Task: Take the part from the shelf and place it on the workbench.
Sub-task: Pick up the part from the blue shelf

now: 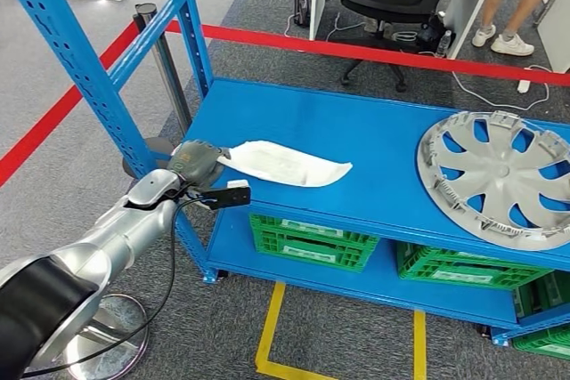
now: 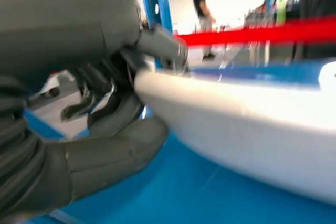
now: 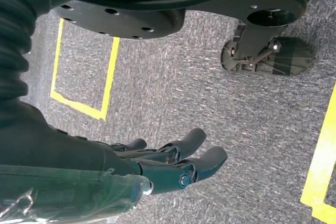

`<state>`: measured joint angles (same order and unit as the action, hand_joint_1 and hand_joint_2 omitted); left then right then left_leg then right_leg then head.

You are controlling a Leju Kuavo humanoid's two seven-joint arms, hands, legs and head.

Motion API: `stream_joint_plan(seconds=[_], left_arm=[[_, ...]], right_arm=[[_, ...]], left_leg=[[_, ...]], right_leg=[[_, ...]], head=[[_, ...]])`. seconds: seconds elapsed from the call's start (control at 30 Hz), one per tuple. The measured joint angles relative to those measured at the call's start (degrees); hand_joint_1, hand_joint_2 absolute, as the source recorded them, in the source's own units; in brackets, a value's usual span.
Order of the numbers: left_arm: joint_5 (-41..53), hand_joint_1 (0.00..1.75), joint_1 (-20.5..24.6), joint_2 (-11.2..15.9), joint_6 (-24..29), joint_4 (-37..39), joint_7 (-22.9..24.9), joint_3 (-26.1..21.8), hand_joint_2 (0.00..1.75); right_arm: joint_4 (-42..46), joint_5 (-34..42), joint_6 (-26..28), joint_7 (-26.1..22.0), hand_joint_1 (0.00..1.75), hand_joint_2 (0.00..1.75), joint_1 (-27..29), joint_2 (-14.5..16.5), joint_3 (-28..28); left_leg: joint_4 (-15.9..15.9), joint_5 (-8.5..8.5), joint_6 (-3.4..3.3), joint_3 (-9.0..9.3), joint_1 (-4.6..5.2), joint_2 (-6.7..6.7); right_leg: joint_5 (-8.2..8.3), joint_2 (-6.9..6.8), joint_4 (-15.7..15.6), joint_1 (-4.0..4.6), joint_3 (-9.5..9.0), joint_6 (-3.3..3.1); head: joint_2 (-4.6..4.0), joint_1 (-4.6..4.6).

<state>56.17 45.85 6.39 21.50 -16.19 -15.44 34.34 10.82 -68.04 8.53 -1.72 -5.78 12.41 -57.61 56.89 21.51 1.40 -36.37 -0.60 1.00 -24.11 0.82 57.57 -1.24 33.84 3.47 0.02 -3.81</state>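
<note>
You are looking at a blue shelf (image 1: 377, 144) stretching ahead and to the right of your left hand (image 1: 193, 163); no writing is readable anywhere, and the labels on the green crates (image 1: 313, 239) below are too small to make out. A grey wheel cover (image 1: 500, 175) is lying flat, well apart to the right. The white part (image 1: 286, 164) is tilted up off the shelf with its long axis running rightward from the hand to a tapered tip. Your left hand is gripping its near end, thumb under, fingers (image 2: 162, 43) over. Your right hand (image 3: 174, 161) is hanging above the carpet, fingers extended, holding nothing.

blue shelf (image 1: 377, 140), white part (image 1: 286, 165), hubcap (image 1: 500, 175)
</note>
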Motion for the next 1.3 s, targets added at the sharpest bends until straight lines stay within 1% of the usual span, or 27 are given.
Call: stream_joint_plan(seconds=[0.07,0.13,0.2,0.37,0.63,0.77,0.97,1.3], left_arm=[[-0.3,1.75,-0.1,-0.1,2.0,-0.1,-1.3,-0.8,0.87],[-0.5,1.75,-0.1,-0.2,2.9,-0.2,-1.9,-1.3,0.87],[-0.8,1.75,-0.4,-0.2,4.4,-0.4,-3.0,-1.9,1.75],[-1.6,1.75,-1.3,-0.2,8.0,-1.8,-6.1,-3.2,1.75],[-1.7,1.75,-1.8,-0.2,8.6,-2.8,-6.8,-4.0,1.75],[-1.6,1.75,-2.0,-0.3,9.7,-3.8,-7.6,-4.0,1.75],[-1.6,1.75,-3.4,-0.3,12.0,-8.1,-9.8,-3.9,1.75],[-1.0,1.75,-5.2,-0.5,12.9,-14.5,-9.8,-3.6,1.75]], right_arm=[[0.0,0.1,0.0,-0.1,0.0,1.75,0.1,0.0,0.0],[0.0,0.2,0.1,-0.2,0.0,1.75,0.1,0.0,0.0],[0.0,0.3,0.1,-0.2,0.0,1.75,0.1,0.0,0.0],[0.0,0.4,0.3,-0.1,0.0,1.75,0.1,0.0,0.0],[0.0,0.6,0.4,0.0,0.0,1.75,0.2,0.0,-0.1],[0.0,0.8,0.6,0.1,0.0,1.75,0.2,0.0,-0.1],[0.0,1.2,1.0,0.2,0.0,1.75,0.2,0.0,-0.2],[0.0,1.6,1.2,0.5,0.0,1.75,0.3,0.0,-0.2]], left_leg=[[0.0,0.0,0.0,0.0,0.0,0.0],[0.0,0.0,0.0,0.0,0.0,0.0],[0.0,0.0,0.0,0.0,0.0,0.0],[0.0,0.0,0.0,-0.01,0.0,0.0],[0.0,0.0,0.0,-0.01,0.0,0.0],[0.0,0.0,0.0,-0.01,0.0,0.0],[0.0,0.01,-0.01,-0.01,0.0,0.0],[0.0,0.03,-0.02,-0.01,0.0,-0.01]], right_leg=[[0.0,0.0,0.0,0.0,0.0,0.0],[0.0,0.0,0.0,0.0,0.0,0.0],[0.0,0.0,0.0,0.0,0.01,0.0],[-0.01,0.0,0.0,0.0,0.02,-0.01],[-0.01,0.0,0.0,0.0,0.03,-0.01],[-0.01,0.0,0.0,0.0,0.03,-0.01],[-0.01,0.0,0.0,-0.01,0.03,-0.01],[-0.01,0.0,0.0,0.0,0.05,-0.01]], head=[[0.0,0.0],[0.0,0.0],[0.0,0.0],[0.0,0.01],[0.0,0.0],[0.0,0.0],[0.0,0.0],[0.0,0.0]])
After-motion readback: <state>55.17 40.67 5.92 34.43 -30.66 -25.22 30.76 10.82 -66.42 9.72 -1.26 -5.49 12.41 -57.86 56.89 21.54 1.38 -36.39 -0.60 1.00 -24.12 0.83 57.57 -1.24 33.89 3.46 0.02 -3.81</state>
